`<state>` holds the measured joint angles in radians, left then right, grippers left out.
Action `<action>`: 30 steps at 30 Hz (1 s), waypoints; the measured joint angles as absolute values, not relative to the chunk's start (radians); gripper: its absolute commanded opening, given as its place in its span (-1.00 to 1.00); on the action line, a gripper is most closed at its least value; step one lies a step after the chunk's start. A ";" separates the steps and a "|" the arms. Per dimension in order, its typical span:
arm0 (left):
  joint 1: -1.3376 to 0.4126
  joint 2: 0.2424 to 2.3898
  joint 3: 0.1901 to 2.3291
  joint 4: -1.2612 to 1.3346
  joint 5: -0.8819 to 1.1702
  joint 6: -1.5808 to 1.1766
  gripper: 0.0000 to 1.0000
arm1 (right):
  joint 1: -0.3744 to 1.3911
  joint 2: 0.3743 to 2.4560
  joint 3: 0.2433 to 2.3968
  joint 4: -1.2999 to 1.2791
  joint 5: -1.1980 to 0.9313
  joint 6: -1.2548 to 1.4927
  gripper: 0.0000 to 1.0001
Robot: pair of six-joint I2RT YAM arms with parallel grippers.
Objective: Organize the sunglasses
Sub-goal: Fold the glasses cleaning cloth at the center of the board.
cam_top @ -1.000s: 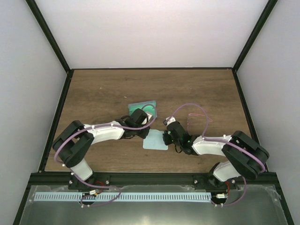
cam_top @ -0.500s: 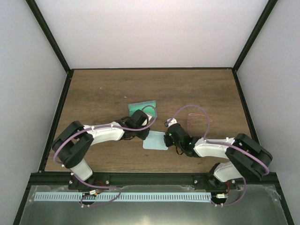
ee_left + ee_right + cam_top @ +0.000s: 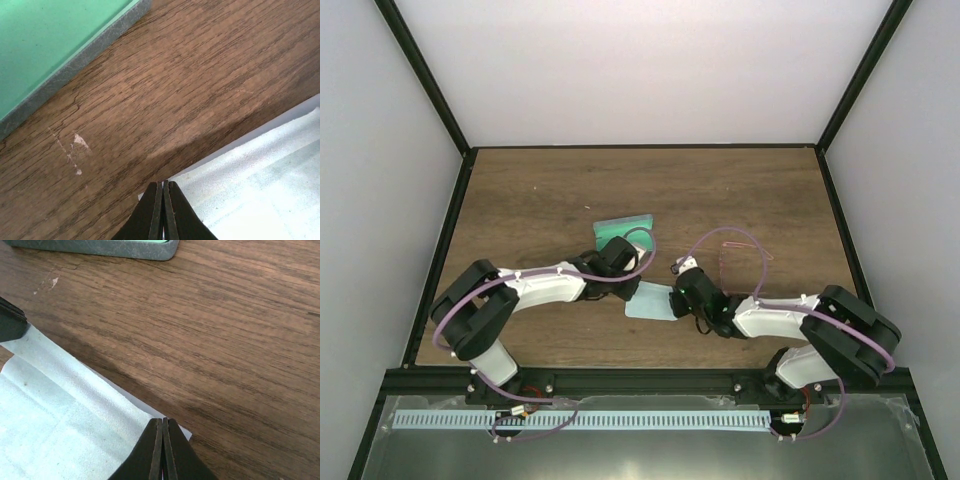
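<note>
Roughly crosswise, pale cloth [image 3: 648, 303], corners pinched by left pincer [image 3: 163, 184], right pincer [image 3: 163, 420]

Wooden table [image 3: 540, 200]: green case [image 3: 620, 226], pale cloth [image 3: 648, 302]

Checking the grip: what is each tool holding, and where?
The cloth: the left tool pinches it near one corner, the right tool near another.

The bench [image 3: 200, 75] is dark wood, grained and matt, with a pale scuff [image 3: 75, 145]; the cloth [image 3: 60, 425] is pale, finely woven, creased; the case [image 3: 45, 35] is smooth matt green, its edge grey and felt-like.
</note>
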<state>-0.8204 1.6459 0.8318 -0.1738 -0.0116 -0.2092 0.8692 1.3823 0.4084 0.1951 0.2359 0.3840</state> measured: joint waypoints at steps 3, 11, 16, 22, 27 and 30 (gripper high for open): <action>-0.823 1.637 0.826 -0.176 -0.015 -0.209 -0.91 | 0.882 1.382 0.408 0.191 0.242 0.390 -0.99; -0.831 1.629 0.824 -0.180 -0.018 -0.211 -0.92 | 0.912 1.361 0.408 0.160 0.267 0.410 -0.99; -0.837 1.629 0.823 -0.182 -0.019 -0.215 -0.91 | 0.918 1.361 0.408 0.148 0.277 0.418 -0.99; -0.849 1.628 0.822 -0.189 -0.027 -0.228 -0.91 | 0.920 1.361 0.408 0.142 0.285 0.425 -0.98; -0.858 1.610 0.823 -0.196 -0.027 -0.247 -0.91 | 0.921 1.346 0.408 0.134 0.289 0.426 -0.99; -0.865 1.609 0.825 -0.205 -0.034 -0.256 -0.91 | 0.926 1.332 0.408 0.127 0.292 0.428 -0.99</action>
